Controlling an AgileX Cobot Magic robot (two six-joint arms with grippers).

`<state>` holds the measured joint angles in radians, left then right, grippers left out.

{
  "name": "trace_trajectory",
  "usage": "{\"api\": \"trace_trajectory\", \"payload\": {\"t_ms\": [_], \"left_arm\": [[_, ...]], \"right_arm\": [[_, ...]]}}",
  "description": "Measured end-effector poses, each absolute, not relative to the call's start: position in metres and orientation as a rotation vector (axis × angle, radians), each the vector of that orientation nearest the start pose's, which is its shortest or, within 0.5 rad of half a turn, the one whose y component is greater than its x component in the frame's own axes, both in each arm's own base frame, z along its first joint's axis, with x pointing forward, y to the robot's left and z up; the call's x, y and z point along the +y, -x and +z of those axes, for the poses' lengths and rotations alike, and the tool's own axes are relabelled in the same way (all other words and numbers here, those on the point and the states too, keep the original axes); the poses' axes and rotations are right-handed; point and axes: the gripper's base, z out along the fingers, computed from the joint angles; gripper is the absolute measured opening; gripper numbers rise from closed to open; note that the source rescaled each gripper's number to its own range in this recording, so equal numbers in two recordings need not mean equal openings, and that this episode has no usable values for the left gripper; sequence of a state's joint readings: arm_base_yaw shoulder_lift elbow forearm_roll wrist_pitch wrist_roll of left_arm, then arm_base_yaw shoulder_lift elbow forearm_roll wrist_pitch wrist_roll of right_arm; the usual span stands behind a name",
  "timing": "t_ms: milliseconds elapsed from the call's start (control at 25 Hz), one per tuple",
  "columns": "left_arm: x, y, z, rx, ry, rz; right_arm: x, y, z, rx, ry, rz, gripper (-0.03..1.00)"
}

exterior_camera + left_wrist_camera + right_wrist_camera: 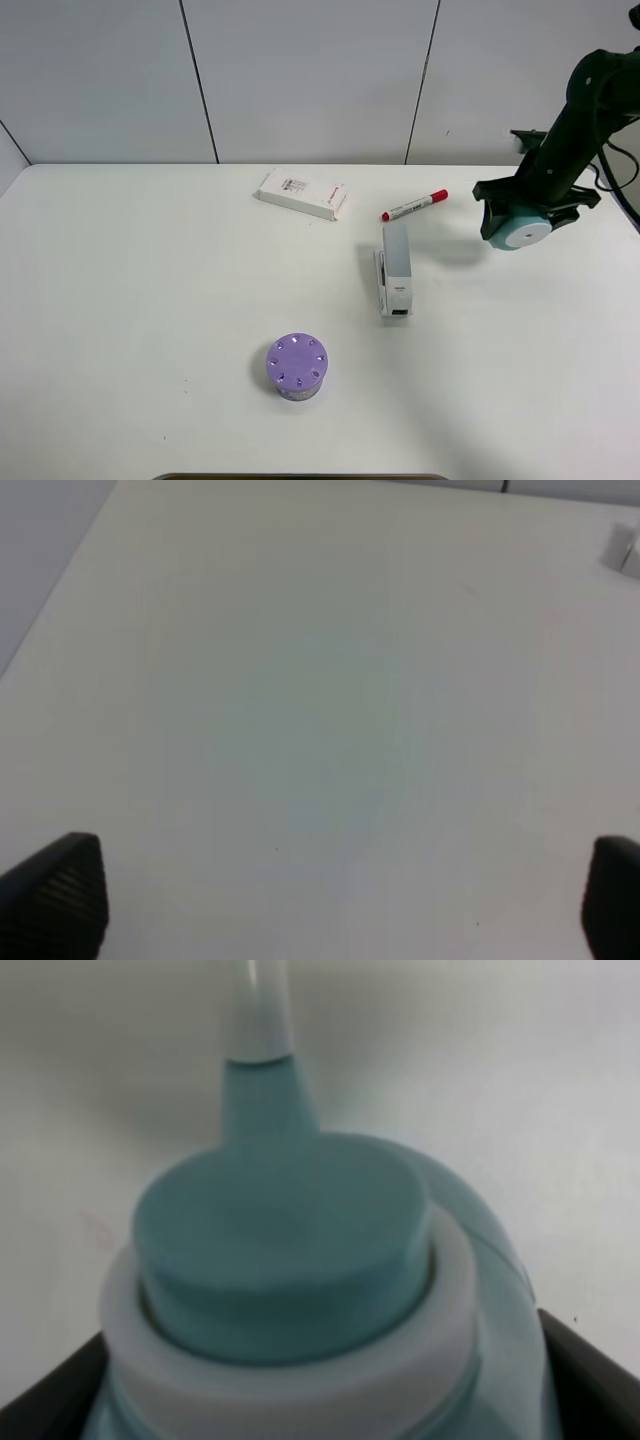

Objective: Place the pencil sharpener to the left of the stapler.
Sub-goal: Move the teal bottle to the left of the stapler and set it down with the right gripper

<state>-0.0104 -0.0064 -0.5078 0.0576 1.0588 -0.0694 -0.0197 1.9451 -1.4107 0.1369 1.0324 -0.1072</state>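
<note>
Holding the pencil sharpener (522, 233) clamped in its jaws, the right gripper (530, 208) hangs to the right of the stapler (395, 268), apparently clear of the table (150, 300). The goal spot lies leftward, beyond the stapler, whose long axis runs near to far; which end is its mouth I cannot tell. The sharpener's white round face tilts down and toward the near side. The left gripper (345, 905) is spread open, holding nothing.
</note>
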Motion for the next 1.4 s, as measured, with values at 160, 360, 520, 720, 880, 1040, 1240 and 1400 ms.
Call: {"api": "trace_trajectory", "payload": {"t_ms": [160, 360, 520, 720, 880, 1040, 1240, 1400], "left_arm": [[0.005, 0.007, 0.280, 2.026, 0.063, 0.018], [0.005, 0.007, 0.280, 2.026, 0.063, 0.018], [0.005, 0.007, 0.280, 2.026, 0.063, 0.018], [0.005, 0.007, 0.280, 2.026, 0.063, 0.018], [0.005, 0.007, 0.280, 2.026, 0.063, 0.018], [0.005, 0.007, 0.280, 2.026, 0.063, 0.018], [0.005, 0.007, 0.280, 2.026, 0.063, 0.018], [0.005, 0.007, 0.280, 2.026, 0.063, 0.018]], "right_arm": [[0.008, -0.377, 0.220, 2.969, 0.044, 0.191, 0.00], [0.034, -0.367, 0.244, 2.919, 0.151, 0.200, 0.00], [0.061, -0.363, 0.255, 2.911, 0.257, 0.215, 0.00], [0.094, -0.369, 0.291, 2.818, 0.342, 0.246, 0.00], [0.115, -0.370, 0.320, 2.730, 0.388, 0.276, 0.00], [0.130, -0.368, 0.338, 2.674, 0.411, 0.302, 0.00], [0.151, -0.361, 0.341, 2.658, 0.481, 0.322, 0.00], [0.170, -0.354, 0.341, 2.633, 0.547, 0.340, 0.00]]}}
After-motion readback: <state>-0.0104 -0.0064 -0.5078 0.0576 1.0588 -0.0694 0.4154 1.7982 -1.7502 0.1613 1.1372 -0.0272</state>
